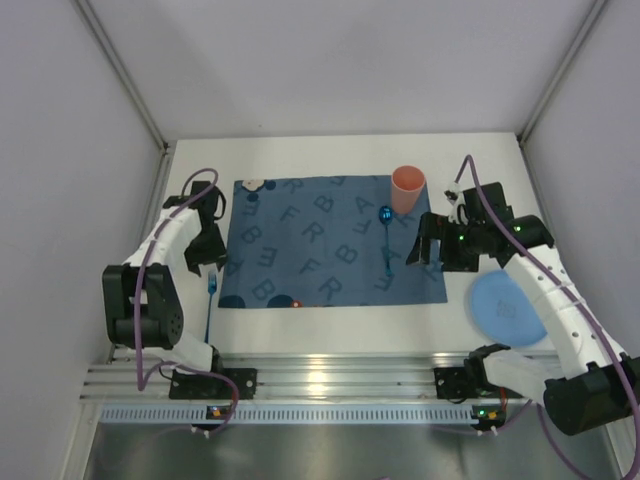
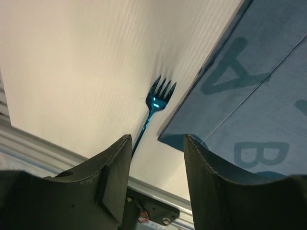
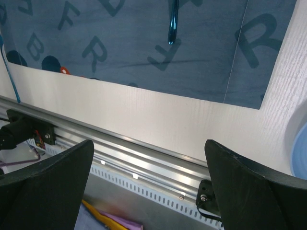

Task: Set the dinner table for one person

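The dinner table (image 2: 72, 62) lies beneath the open, empty left hand (image 2: 157, 143).

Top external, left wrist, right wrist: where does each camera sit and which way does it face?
Top external: above and behind the bases, looking down on the dinner table; both arms show.
Left wrist: on the left arm, facing down at the fork beside the placemat; left gripper open.
Right wrist: on the right arm, facing the near table edge past the spoon; right gripper open.
Shared: the placemat, in all three.
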`<state>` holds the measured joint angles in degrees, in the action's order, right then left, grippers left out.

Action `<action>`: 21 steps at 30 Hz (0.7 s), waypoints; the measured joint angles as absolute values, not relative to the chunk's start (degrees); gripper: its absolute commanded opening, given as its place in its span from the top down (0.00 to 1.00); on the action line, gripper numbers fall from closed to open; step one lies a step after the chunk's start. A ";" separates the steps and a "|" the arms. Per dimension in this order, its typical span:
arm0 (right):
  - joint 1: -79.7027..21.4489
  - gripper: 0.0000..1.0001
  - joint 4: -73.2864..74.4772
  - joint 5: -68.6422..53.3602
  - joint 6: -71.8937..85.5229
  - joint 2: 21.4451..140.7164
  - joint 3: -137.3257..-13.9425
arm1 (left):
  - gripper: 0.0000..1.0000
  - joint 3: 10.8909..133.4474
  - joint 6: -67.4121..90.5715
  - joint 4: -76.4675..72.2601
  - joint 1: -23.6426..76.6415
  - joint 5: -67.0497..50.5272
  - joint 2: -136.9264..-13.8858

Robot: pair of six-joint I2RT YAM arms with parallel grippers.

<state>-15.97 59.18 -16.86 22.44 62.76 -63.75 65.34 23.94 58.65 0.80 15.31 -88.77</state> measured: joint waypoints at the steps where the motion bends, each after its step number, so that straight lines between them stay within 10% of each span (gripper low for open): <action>1: -16.03 0.00 59.18 -16.88 22.37 62.78 -63.75 | 0.45 65.19 22.74 57.47 0.80 15.22 -89.10; 21: -16.12 0.00 59.20 -16.12 21.82 67.11 -65.82 | 0.40 58.94 14.90 44.40 -2.52 14.37 -94.59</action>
